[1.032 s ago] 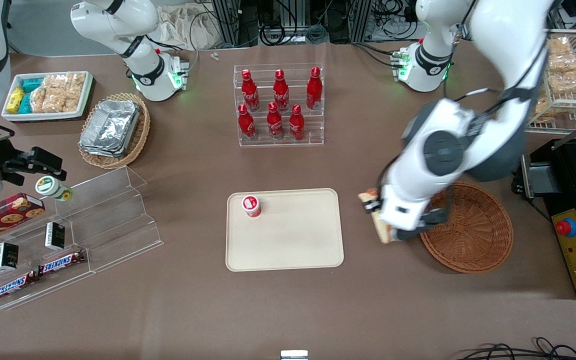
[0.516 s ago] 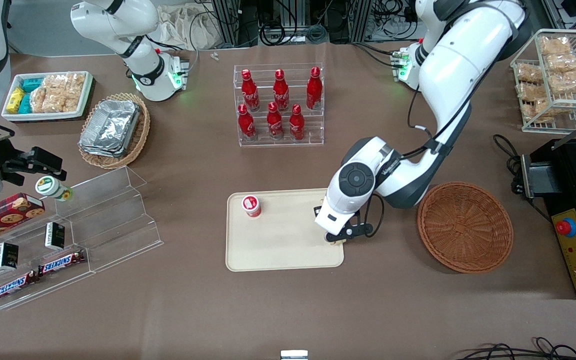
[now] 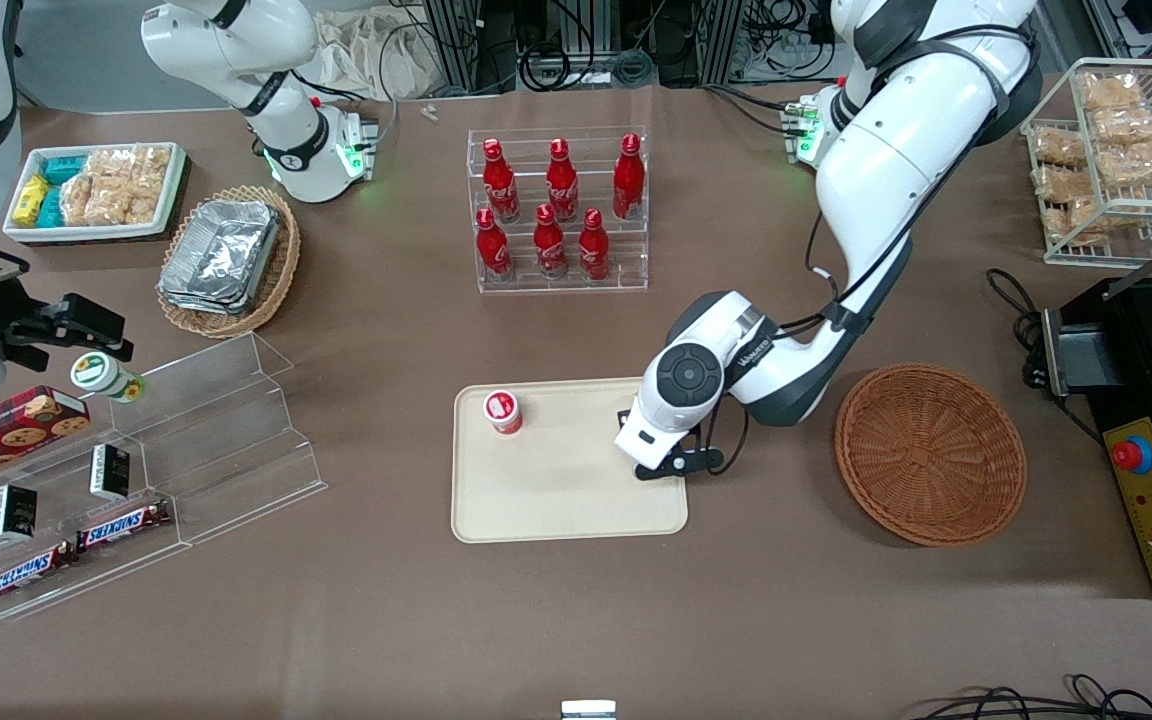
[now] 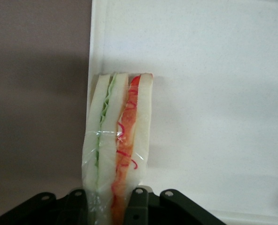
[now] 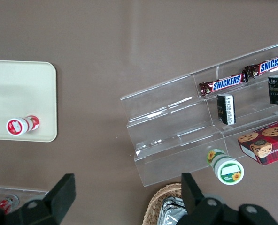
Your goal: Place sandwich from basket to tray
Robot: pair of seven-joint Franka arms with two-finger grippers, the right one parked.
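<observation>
In the left wrist view the sandwich [image 4: 118, 140], white bread with green and orange-red filling in clear wrap, stands on edge between the fingers of my gripper [image 4: 108, 194], which is shut on it. It hangs just inside the rim of the cream tray [image 4: 200, 93]. From the front, my gripper [image 3: 651, 465] is low over the end of the tray [image 3: 556, 500] nearest the reddish-brown wicker basket [image 3: 931, 455]; there the arm hides the sandwich. Nothing lies in the basket.
A small red-capped bottle [image 3: 502, 411] stands on the tray toward the parked arm's end. A clear rack of red cola bottles [image 3: 558, 210] stands farther from the camera than the tray. A clear stepped display [image 3: 186, 440] with snacks lies toward the parked arm's end.
My gripper has carried the sandwich from beside the basket's rim to over the tray's end, then shifted a little farther in over the tray.
</observation>
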